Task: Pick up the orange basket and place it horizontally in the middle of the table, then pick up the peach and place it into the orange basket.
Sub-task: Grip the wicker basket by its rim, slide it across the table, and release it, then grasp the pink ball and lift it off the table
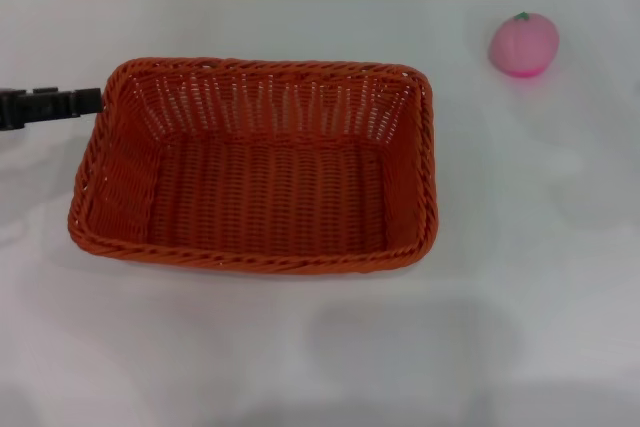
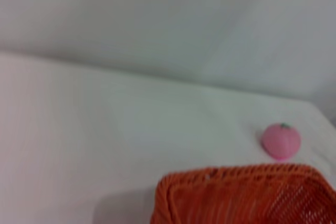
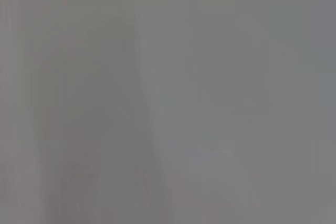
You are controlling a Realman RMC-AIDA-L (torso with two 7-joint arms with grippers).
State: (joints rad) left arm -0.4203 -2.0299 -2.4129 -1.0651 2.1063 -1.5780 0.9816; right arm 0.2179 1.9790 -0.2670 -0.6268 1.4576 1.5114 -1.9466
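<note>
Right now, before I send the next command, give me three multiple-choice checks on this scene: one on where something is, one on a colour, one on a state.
1. Where is the peach relative to the orange basket in the head view?
A. Inside it
B. On the table, beyond its far right corner
C. Near its left rim

2. What colour is the peach?
A. Pink
B. Yellow
C. Green

3. What does the basket hold?
A. The peach
B. Nothing
C. A cloth

Answers:
1 B, the peach sits apart on bare tabletop, up and right of the basket.
2 A, pink with a small green stem spot.
3 B, only its woven floor shows; the left gripper is at its left rim.
</note>
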